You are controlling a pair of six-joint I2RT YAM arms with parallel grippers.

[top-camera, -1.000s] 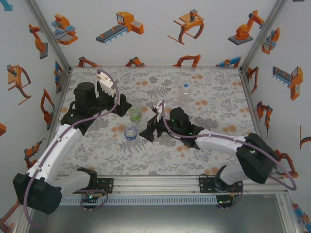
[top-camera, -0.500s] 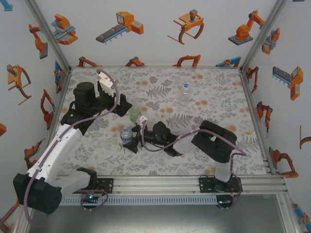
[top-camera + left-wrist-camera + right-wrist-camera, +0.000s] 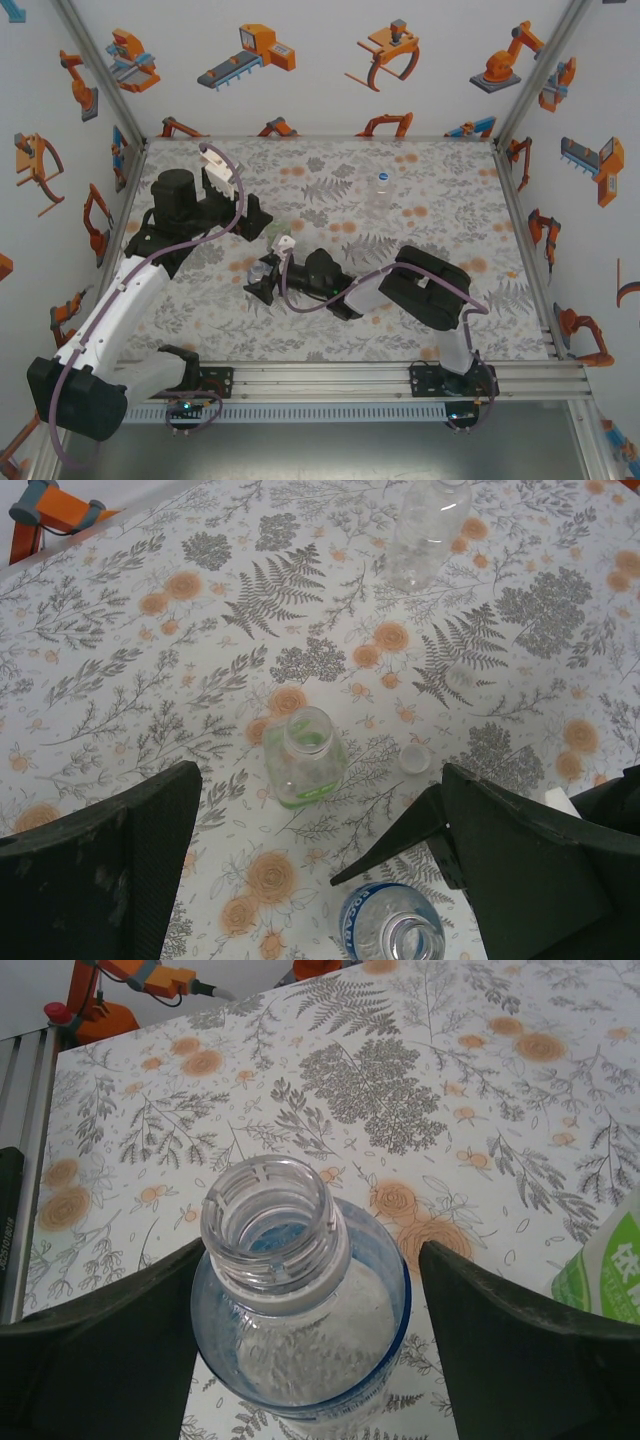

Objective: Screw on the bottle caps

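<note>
The shorter bottle with a blue label band point(image 3: 300, 1330) stands upright with its neck uncapped, between the fingers of my right gripper point(image 3: 312, 1250). The left finger is against it, while a gap remains at the right finger, so the gripper is open. From above, that gripper point(image 3: 262, 282) is at the bottle point(image 3: 258, 268). The green-tinted bottle point(image 3: 305, 755) stands uncapped just beyond, with two small caps lying on the table to its right. My left gripper point(image 3: 315, 830) hovers wide open above both bottles, holding nothing.
A third clear bottle point(image 3: 380, 190) stands toward the back of the floral table point(image 3: 440, 210), and also appears in the left wrist view point(image 3: 425, 530). White printed walls enclose the table on three sides. The right arm stretches low across the table's middle.
My right arm has swung left and reached the blue-label bottle, its jaws now astride it and narrowing. The left arm has stayed put.
</note>
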